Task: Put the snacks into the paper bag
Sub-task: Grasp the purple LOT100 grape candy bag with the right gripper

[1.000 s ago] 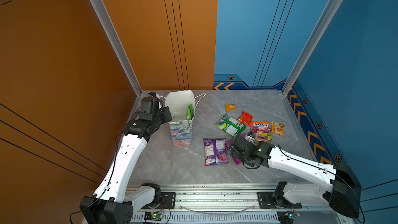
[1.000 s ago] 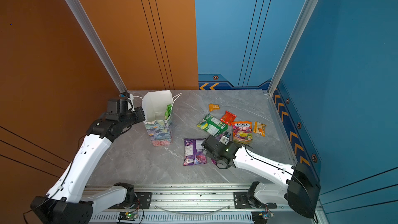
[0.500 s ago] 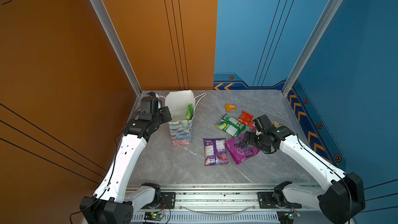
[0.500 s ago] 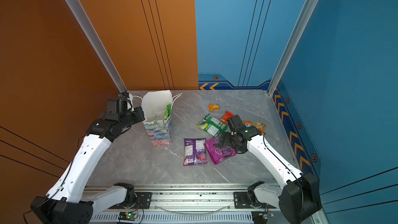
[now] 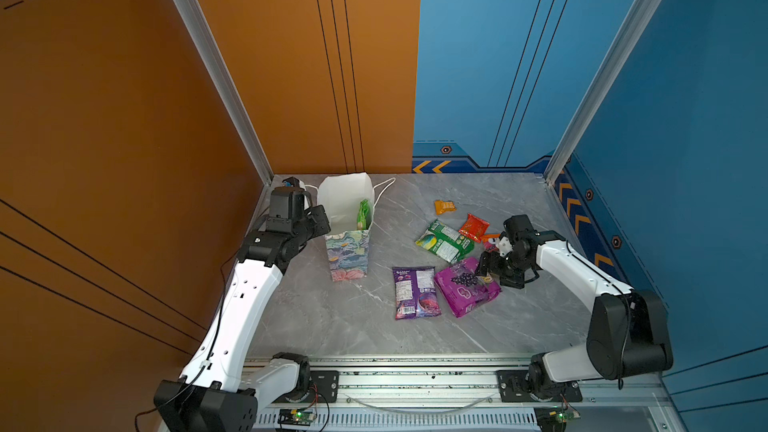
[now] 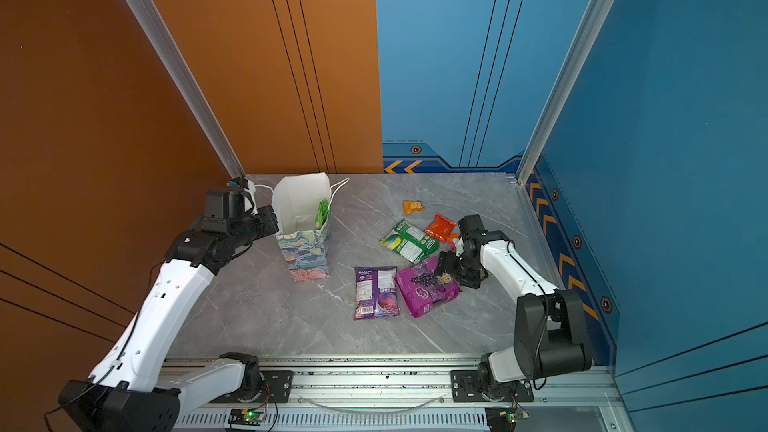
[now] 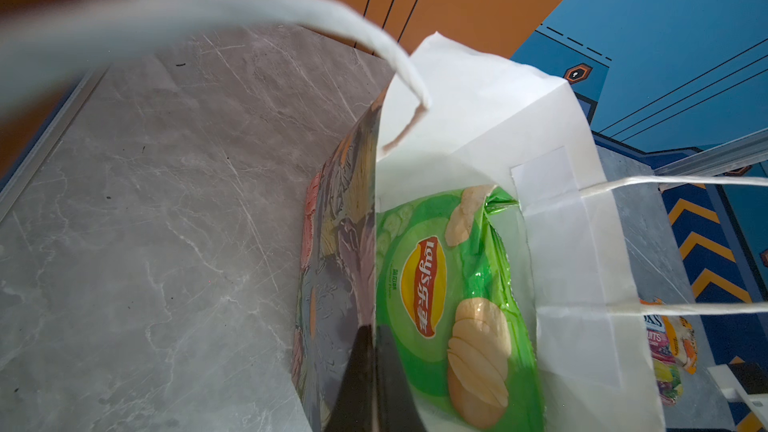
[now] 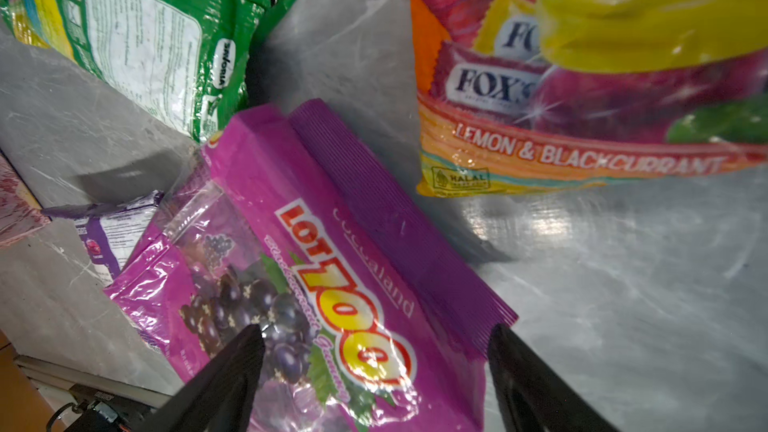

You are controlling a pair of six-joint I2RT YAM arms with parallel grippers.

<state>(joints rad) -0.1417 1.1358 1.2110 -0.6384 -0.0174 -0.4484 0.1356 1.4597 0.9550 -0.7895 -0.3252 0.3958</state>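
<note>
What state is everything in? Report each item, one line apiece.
paper bag: upright, mouth open
green chip packet: standing inside bag
magenta grape packet: flat on table, ungripped
purple packet: flat on table
green candy packet: on table, back up
red packet: on table
orange packet: on table
Fox's packet: on table
left gripper: shut on bag's wall
right gripper: open, straddling magenta grape packet

Both top views look down from high over the whole grey marbled tabletop (image 5: pixel 332 334), sharing nearly everything. The left wrist view peers closely into the floral paper gift bag (image 7: pixel 478 118); the right wrist view sits close above the magenta crinkly grape packet (image 8: pixel 291 209).
</note>
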